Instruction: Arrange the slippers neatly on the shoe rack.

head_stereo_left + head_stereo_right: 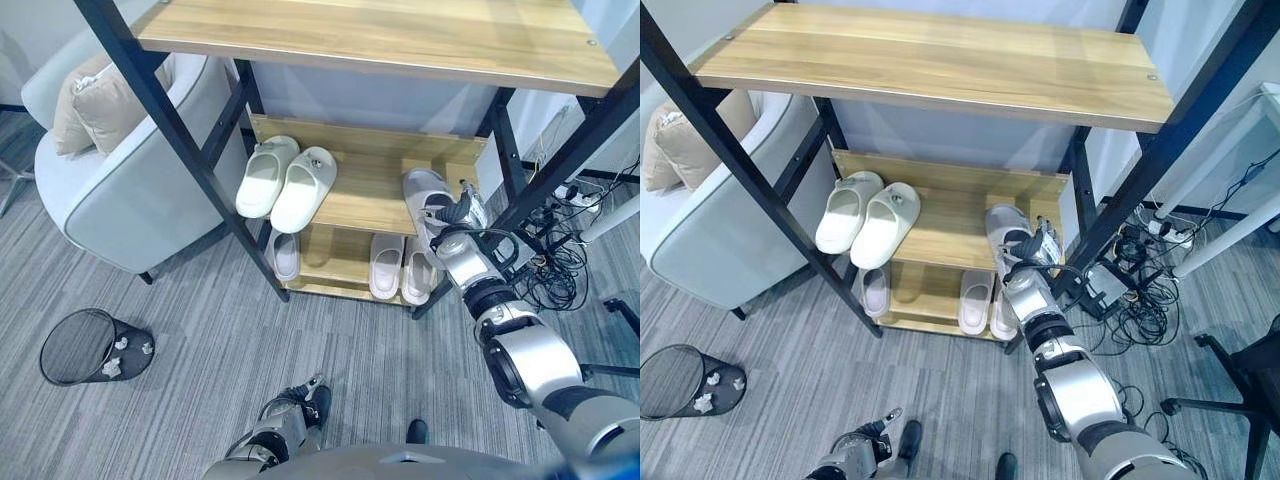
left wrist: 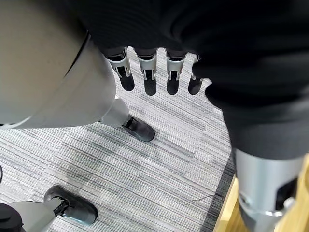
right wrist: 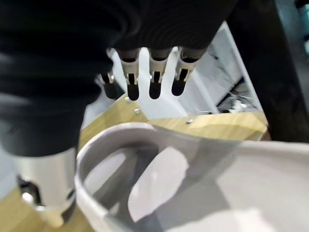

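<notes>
The right hand [image 1: 452,214] reaches onto the middle shelf [image 1: 370,185] of the rack [image 1: 180,130] — black metal posts, pale wood-grain boards — and rests at a grey slipper [image 1: 424,190] lying at the shelf's right end. In the right wrist view its fingers [image 3: 154,79] hang straight and slightly spread above the slipper's smooth moulded strap; whether the thumb presses the slipper cannot be told. The slipper's long axis runs front to back, but which end faces out cannot be told.

At the shelf's left end a pair of cream slippers [image 1: 285,180] lies side by side, chunky and rounded, toes angled toward the back. On the bottom shelf [image 1: 325,270] a white pair [image 1: 400,268] sits to the right, lengthwise front to back, and a single pale slipper [image 1: 285,255] sits to the left.

The left hand [image 2: 159,72] hangs low beside the body, fingers straight and apart over grey ribbed carpet [image 1: 200,340].

Left of the rack stand a grey upholstered armchair [image 1: 140,190] with a beige cushion [image 1: 100,100] — and a black mesh bin [image 1: 90,348] upright on the carpet, crumpled paper inside.

No writing can be read.
</notes>
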Robot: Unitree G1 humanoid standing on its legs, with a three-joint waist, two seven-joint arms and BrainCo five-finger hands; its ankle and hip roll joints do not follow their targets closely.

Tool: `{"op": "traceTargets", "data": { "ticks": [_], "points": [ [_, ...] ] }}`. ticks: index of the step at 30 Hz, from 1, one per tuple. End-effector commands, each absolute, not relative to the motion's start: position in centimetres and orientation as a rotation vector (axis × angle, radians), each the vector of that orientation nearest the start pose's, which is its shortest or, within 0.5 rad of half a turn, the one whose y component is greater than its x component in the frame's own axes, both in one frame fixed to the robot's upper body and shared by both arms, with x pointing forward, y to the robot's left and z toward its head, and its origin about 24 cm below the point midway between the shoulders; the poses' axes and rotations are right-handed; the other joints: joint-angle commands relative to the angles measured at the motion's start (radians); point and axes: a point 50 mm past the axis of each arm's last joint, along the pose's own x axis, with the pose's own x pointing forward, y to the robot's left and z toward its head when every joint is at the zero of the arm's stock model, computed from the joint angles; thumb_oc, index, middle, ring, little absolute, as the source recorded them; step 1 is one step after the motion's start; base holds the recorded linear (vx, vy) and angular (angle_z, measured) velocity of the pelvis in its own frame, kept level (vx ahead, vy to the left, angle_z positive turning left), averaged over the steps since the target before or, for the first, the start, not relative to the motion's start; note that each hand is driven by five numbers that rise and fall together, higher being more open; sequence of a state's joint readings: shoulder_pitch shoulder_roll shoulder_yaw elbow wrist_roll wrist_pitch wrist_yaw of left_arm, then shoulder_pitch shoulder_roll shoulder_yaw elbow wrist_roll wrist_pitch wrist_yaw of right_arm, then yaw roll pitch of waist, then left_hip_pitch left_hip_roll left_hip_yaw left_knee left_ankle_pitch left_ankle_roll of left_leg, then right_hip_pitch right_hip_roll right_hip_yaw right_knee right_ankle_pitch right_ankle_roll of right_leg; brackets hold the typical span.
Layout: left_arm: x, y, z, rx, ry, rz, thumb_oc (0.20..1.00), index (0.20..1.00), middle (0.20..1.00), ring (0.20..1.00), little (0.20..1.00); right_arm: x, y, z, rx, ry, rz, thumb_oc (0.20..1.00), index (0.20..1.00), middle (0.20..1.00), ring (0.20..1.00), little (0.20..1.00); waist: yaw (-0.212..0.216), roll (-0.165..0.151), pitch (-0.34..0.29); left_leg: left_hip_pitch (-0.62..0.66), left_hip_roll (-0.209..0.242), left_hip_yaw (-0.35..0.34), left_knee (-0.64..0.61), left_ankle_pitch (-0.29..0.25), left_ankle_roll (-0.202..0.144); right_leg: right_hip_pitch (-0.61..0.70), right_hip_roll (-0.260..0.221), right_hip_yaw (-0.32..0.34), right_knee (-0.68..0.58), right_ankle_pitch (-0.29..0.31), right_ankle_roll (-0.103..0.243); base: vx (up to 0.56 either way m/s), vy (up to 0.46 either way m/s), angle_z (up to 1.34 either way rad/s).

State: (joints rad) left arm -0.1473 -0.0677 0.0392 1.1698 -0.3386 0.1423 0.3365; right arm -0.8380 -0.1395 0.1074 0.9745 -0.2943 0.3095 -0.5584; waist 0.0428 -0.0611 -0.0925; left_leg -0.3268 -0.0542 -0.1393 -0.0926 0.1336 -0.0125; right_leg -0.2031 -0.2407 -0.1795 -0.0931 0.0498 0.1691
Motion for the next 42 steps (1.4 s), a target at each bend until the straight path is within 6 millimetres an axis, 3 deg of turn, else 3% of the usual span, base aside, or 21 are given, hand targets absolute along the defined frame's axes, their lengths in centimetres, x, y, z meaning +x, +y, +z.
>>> {"op": "traceTargets", "data": {
  "ticks": [1, 2, 10, 16, 17, 18, 19, 21, 29, 36, 39, 42],
  "points": [
    [15.6, 10.3, -15.1, -0.193, 1.235, 0.349, 1.0, 1.0, 1.0, 1.0, 1.0, 40.0, -16.2, 12.0, -0.665, 0.11, -0.492, 1.0, 1.0, 1.0, 1.0, 1.0, 0.002, 0.004, 0.065, 0.058, -0.043, 0.013, 0.005, -0.076, 0.038, 0.085, -0.026, -0.028, 0.006, -0.068, 0.093, 0.0, 0.014, 0.04],
    [15.9, 10.1, -15.0, -0.196, 1.225, 0.346, 1.0, 1.0, 1.0, 1.0, 1.0, 40.2, -15.3, 11.7, -0.658, 0.153, -0.443, 1.0, 1.0, 1.0, 1.0, 1.0, 0.003, 0.006, 0.067, 0.051, -0.047, 0.012, 0.005, -0.073, 0.037, 0.081, -0.027, -0.03, 0.006, -0.068, 0.093, 0.01, 0.013, 0.05],
    [17.1, 9.7, -14.4, -0.197, 1.188, 0.334, 1.0, 1.0, 1.0, 1.0, 1.0, 40.2, -14.7, 10.8, -0.622, 0.263, -0.476, 1.0, 1.0, 1.0, 1.0, 1.0, 0.006, 0.013, 0.082, 0.028, -0.055, 0.007, 0.005, -0.064, 0.034, 0.066, -0.032, -0.033, 0.006, -0.067, 0.093, 0.0, 0.0, 0.0],
    [17.0, 9.6, -14.4, -0.177, 1.198, 0.317, 1.0, 1.0, 1.0, 1.0, 1.0, 39.7, -14.0, 8.8, -0.542, 0.472, -0.397, 1.0, 1.0, 1.0, 1.0, 1.0, 0.017, 0.022, 0.096, 0.004, -0.065, 0.004, 0.005, -0.055, 0.031, 0.045, -0.037, -0.039, 0.006, -0.062, 0.093, 0.0, 0.011, 0.01],
    [17.1, 9.6, -14.4, -0.175, 1.196, 0.314, 1.0, 1.0, 1.0, 1.0, 1.0, 39.7, -13.8, 8.7, -0.533, 0.486, -0.381, 0.762, 0.762, 0.762, 0.762, 0.762, 0.018, 0.023, 0.098, 0.002, -0.065, 0.004, 0.005, -0.054, 0.031, 0.045, -0.036, -0.039, 0.006, -0.062, 0.093, 0.0, 0.0, 0.0],
    [17.1, 9.7, -14.4, -0.17, 1.195, 0.313, 1.0, 1.0, 1.0, 1.0, 1.0, 39.7, -13.4, 8.6, -0.522, 0.493, -0.361, 0.576, 0.576, 0.576, 0.576, 0.576, 0.018, 0.023, 0.101, 0.001, -0.064, 0.004, 0.005, -0.053, 0.03, 0.045, -0.035, -0.039, 0.006, -0.062, 0.093, 0.0, 0.0, 0.0],
    [17.2, 9.8, -14.4, -0.168, 1.191, 0.312, 1.0, 1.0, 1.0, 1.0, 1.0, 39.6, -13.0, 8.5, -0.513, 0.499, -0.347, 0.495, 0.495, 0.495, 0.495, 0.495, 0.019, 0.022, 0.104, 0.001, -0.063, 0.002, 0.005, -0.054, 0.029, 0.044, -0.035, -0.039, 0.006, -0.062, 0.093, 0.0, 0.0, 0.0],
    [17.3, 9.8, -14.3, -0.168, 1.188, 0.311, 1.0, 1.0, 1.0, 1.0, 1.0, 39.4, -12.2, 8.0, -0.496, 0.499, -0.323, 0.2, 0.2, 0.2, 0.2, 0.2, 0.017, 0.019, 0.105, 0.006, -0.062, 0.005, 0.005, -0.057, 0.032, 0.048, -0.034, -0.037, 0.009, -0.064, 0.093, 0.0, 0.0, 0.0],
    [17.3, 9.1, -14.2, -0.18, 1.198, 0.3, 1.0, 1.0, 1.0, 1.0, 1.0, 38.5, -12.0, 6.2, -0.521, 0.449, -0.361, 0.2, 0.2, 0.2, 0.2, 0.2, 0.006, 0.013, 0.107, 0.051, -0.057, 0.022, 0.005, -0.072, 0.044, 0.073, -0.041, -0.02, 0.015, -0.071, 0.093, 0.02, 0.009, -0.01],
    [17.0, 9.3, -14.3, -0.176, 1.214, 0.315, 1.0, 1.0, 1.0, 1.0, 1.0, 38.1, -12.0, 6.9, -0.403, 0.24, -0.322, 0.2, 0.2, 0.2, 0.2, 0.2, -0.006, 0.007, 0.098, 0.073, -0.05, 0.035, 0.005, -0.083, 0.046, 0.084, -0.04, -0.017, 0.021, -0.074, 0.093, 0.02, 0.0, -0.02],
    [16.7, 9.0, -14.4, -0.178, 1.233, 0.31, 1.0, 1.0, 1.0, 1.0, 1.0, 37.0, -12.3, 7.5, -0.376, 0.118, -0.297, 0.2, 0.2, 0.2, 0.2, 0.2, -0.015, 0.003, 0.088, 0.097, -0.048, 0.039, 0.005, -0.094, 0.051, 0.101, -0.039, -0.014, 0.028, -0.082, 0.092, 0.05, 0.0, -0.03],
    [15.7, 9.0, -14.8, -0.155, 1.267, 0.303, 1.0, 1.0, 1.0, 1.0, 1.0, 35.3, -12.3, 6.3, -0.349, 0.067, -0.271, 0.2, 0.2, 0.2, 0.2, 0.2, -0.023, -0.005, 0.066, 0.141, -0.044, 0.041, 0.005, -0.111, 0.059, 0.137, -0.037, -0.013, 0.026, -0.096, 0.088, 0.09, -0.002, -0.06]
  ]
}}
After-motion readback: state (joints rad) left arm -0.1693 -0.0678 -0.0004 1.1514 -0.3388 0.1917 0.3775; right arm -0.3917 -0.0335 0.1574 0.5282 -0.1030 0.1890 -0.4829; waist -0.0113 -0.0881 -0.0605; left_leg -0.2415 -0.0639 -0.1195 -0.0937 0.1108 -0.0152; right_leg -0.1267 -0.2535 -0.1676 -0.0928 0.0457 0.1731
